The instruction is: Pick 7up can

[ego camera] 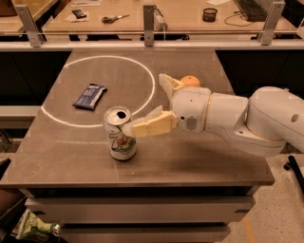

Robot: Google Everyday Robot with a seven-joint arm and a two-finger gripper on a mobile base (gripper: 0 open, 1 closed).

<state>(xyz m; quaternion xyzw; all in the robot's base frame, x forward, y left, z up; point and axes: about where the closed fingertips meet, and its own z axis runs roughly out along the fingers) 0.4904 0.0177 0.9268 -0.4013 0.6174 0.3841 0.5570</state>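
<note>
The 7up can (121, 134) stands upright on the grey table (199, 161), near the front left, its opened silver top showing. My gripper (146, 102) reaches in from the right on a bulky white arm (247, 118) and is open. Its near cream finger (151, 126) lies level, with its tip against the upper right side of the can. The other finger (166, 83) points up and back, well away from the can. Nothing is between the two fingers.
A flat dark-blue snack wrapper (89, 96) lies at the left, inside a white circle (142, 66) painted on the table. An orange fruit (191, 80) sits just behind the gripper's wrist. A railing and a cluttered bench (142, 14) run along the back.
</note>
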